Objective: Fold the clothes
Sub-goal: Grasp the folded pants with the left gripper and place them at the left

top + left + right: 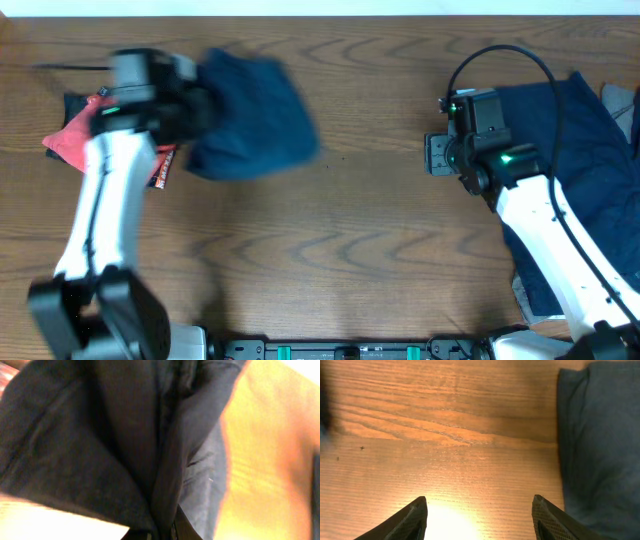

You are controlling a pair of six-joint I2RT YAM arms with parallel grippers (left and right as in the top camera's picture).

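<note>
A dark navy folded garment point(250, 115) hangs blurred left of the table's middle, held by my left gripper point(195, 110). In the left wrist view the navy cloth point(115, 445) fills the frame and is pinched between the jaws at the bottom edge point(162, 532). A pile of dark navy clothes point(575, 150) lies at the right edge. My right gripper point(437, 152) is open and empty over bare wood, left of that pile. In the right wrist view its fingers point(480, 510) spread wide, and navy cloth point(600, 445) lies to the right.
A red and black item point(75, 140) lies under my left arm at the far left. A grey cloth edge point(620, 100) shows at the far right by the pile. The wooden table point(350, 240) spans the view.
</note>
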